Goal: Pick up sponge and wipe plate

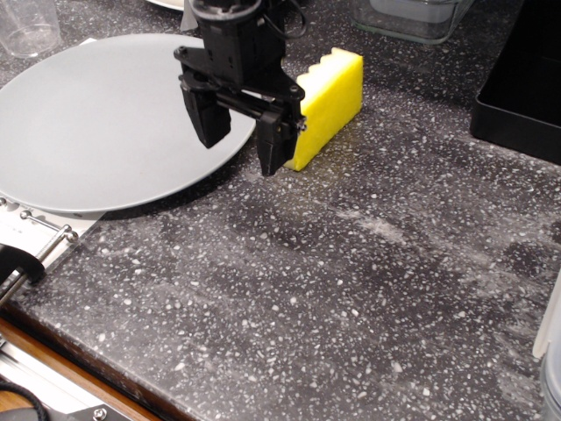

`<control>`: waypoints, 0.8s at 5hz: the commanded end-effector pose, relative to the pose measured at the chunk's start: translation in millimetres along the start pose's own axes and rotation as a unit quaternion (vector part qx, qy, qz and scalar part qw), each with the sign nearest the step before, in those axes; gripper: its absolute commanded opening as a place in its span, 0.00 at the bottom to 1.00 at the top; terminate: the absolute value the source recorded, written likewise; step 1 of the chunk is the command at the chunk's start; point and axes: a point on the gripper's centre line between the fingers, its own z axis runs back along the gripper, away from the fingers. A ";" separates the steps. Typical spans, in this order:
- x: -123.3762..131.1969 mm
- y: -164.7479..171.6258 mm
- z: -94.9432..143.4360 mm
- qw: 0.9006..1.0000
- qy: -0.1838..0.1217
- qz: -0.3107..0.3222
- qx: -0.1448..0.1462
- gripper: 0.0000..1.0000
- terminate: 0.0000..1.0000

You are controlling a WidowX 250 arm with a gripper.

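The bright yellow sponge (329, 103) stands on its long edge on the dark speckled counter, wavy ridges along its top. The large flat grey plate (96, 118) lies to its left. My black gripper (243, 147) hangs open over the plate's right rim, just left of the sponge. Its right finger (273, 145) is right at the sponge's near end and hides part of it. Its left finger (209, 118) is over the plate. Nothing is held between the fingers.
A black tray (521, 83) stands at the right edge. A clear container (408, 17) is at the back, a clear cup (28, 26) at the back left. A white dish edge (166, 3) shows at the top. A binder with metal rings (39, 232) lies under the plate's near side.
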 end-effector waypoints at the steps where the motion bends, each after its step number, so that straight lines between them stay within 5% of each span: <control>1: 37.6 16.3 41.0 0.996 -0.082 0.042 -0.011 1.00 0.00; 2: 60.6 15.3 39.5 0.993 -0.086 0.077 0.006 1.00 0.00; 4: 96.3 8.9 6.3 0.992 -0.042 0.114 0.020 1.00 0.00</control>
